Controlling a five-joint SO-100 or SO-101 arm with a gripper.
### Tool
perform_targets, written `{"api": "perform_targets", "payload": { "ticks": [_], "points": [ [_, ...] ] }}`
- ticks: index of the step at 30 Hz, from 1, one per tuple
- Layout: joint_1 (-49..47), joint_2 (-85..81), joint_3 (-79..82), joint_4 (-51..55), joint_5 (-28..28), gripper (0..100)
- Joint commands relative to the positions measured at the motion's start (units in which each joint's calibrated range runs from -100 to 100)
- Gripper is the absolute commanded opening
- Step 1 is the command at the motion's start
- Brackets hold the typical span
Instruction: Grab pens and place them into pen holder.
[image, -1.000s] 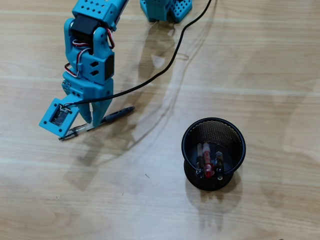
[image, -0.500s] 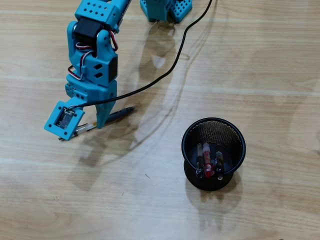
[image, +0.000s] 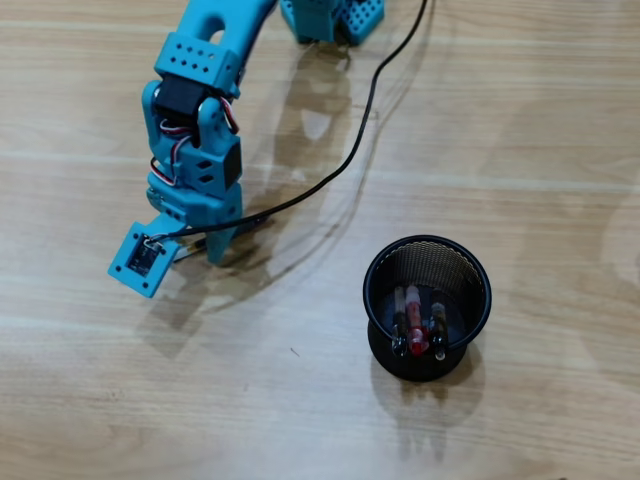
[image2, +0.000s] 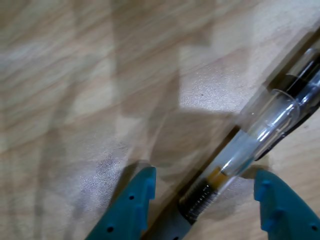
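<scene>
Teal plastic arm (image: 195, 130) of mine reaches down from the top of the overhead view to the left part of the wooden table (image: 520, 120); my claw (image: 205, 245) is pointed down at the boards there, its tip almost on the surface; the small square wrist camera block (image: 143, 258) sticks out to its lower left; a black cable (image: 345, 160) loops from the top edge down to that block.

Wrist view: my claw (image2: 205, 200) is spread wide, one teal finger (image2: 131, 205) at lower left, the other finger (image2: 282, 210) at lower right; a clear-barrelled pen (image2: 250, 140) lies on the table between them, running diagonally from bottom centre to the upper right edge; grey grip, spring and amber bit near the bottom, dark ink tube further up; neither finger touches the pen as far as I can see, gap on both sides; so I have hold of nothing; the pen itself is partly hidden under my claw in the overhead view, its ends sticking out on both sides.

Black mesh pen holder (image: 428, 305) stands upright on the table at lower right of the overhead view, well apart from my claw; inside it several pens (image: 418, 322) already stand, leaning toward the near wall; one has a red part, others look clear or dark; exact count hard to tell.
</scene>
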Motion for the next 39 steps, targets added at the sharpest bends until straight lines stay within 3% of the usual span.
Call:
{"api": "perform_targets", "payload": {
  "ticks": [1, 12, 25, 39],
  "points": [
    [-0.8, 1.0, 0.8, -0.5, -1.1, 22],
    [-0.9, 2.5, 0.6, -0.5, -2.7, 2],
    [-1.3, -1.5, -1.3, 0.3, -1.6, 2],
    [-8.0, -35.6, 4.7, 7.9, -0.5, 2]
  ]
}}
